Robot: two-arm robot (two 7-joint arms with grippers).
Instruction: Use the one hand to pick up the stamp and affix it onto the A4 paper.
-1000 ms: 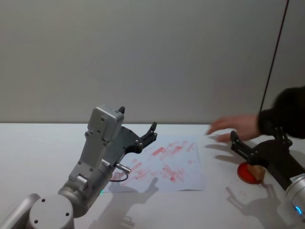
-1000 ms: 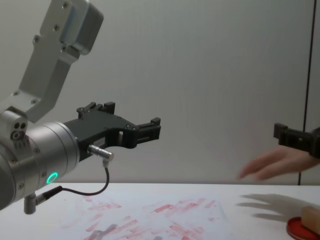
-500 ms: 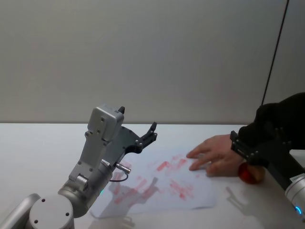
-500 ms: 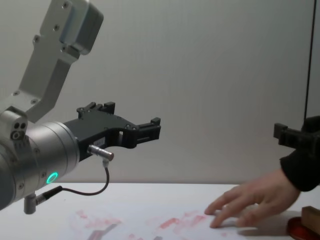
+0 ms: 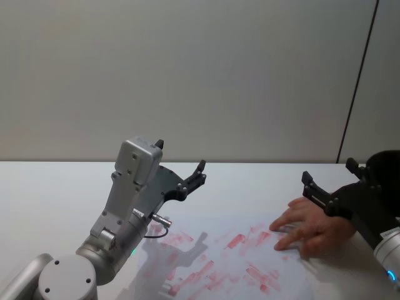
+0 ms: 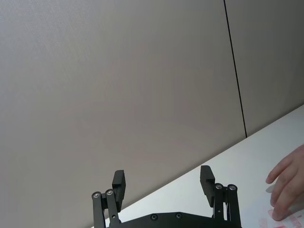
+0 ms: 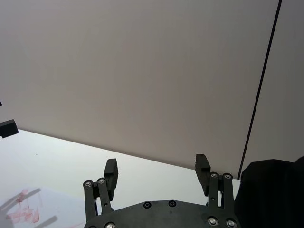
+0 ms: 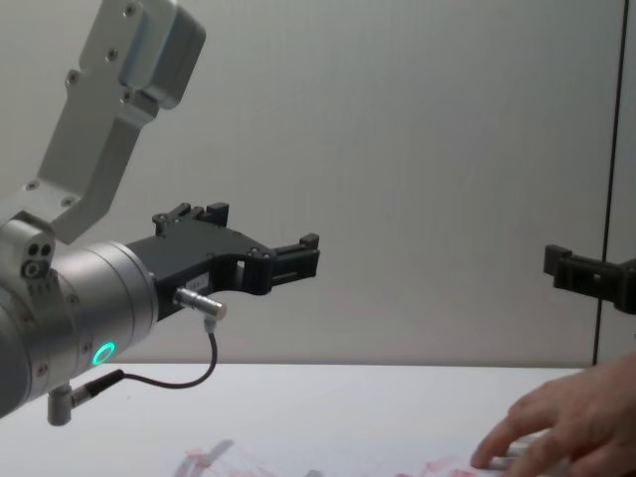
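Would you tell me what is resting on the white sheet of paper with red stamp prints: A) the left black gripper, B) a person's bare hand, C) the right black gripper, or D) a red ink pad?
B: a person's bare hand lies fingers-down on the white sheet of paper, while the left gripper and right gripper are held open in the air.

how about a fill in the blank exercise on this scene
The A4 paper bears many ___ stamp prints.
A person's hand lies on the ___.
The left hand, raised over the table, has its fingers ___.
The right hand holds ___.
Missing: red; paper; open; nothing.
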